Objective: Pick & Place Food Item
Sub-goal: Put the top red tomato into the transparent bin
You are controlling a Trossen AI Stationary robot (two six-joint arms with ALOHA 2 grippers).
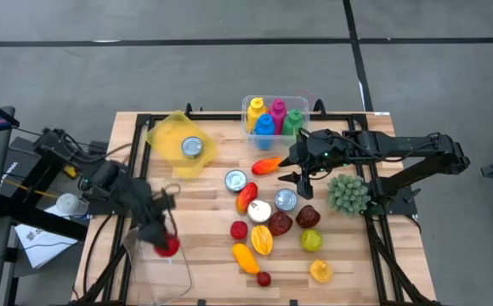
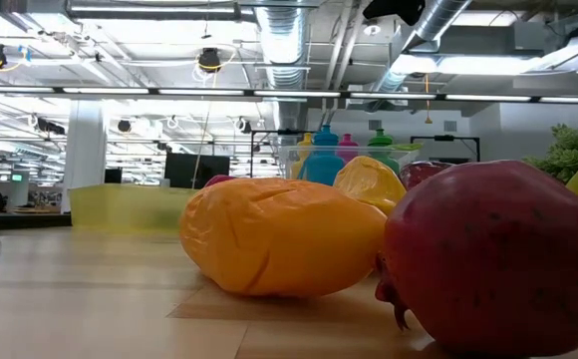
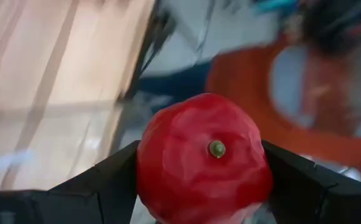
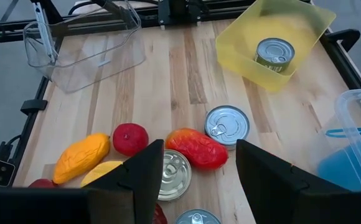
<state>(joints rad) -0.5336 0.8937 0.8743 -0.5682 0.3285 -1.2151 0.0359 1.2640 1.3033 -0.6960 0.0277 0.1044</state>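
Note:
A round red fruit point(image 3: 202, 158) with a small green stem spot sits between the fingers of my left gripper point(image 1: 163, 236), which is shut on it near the table's left front. In the high view the fruit point(image 1: 169, 246) shows over a clear plastic container point(image 1: 157, 270). My right gripper point(image 1: 302, 176) hangs open over the middle of the table, above a pile of loose foods and cans, and its fingers point(image 4: 146, 174) have nothing between them. Neither gripper appears in the low view. My left gripper pinches the red fruit between its two fingers, one on each of two opposite sides point(image 3: 146, 171). The stem spot point(image 3: 216, 149) faces back toward the wrist. The fruit is lifted clear of the table.
A yellow bin point(image 1: 172, 134) holding a can stands at the back left. A clear tub of coloured bottles point(image 1: 274, 117) is at the back centre. Cans, a red pepper point(image 4: 196, 148), an orange mango point(image 2: 279, 237), a pomegranate point(image 2: 498, 259) and a green spiky plant point(image 1: 348, 194) crowd the middle and right.

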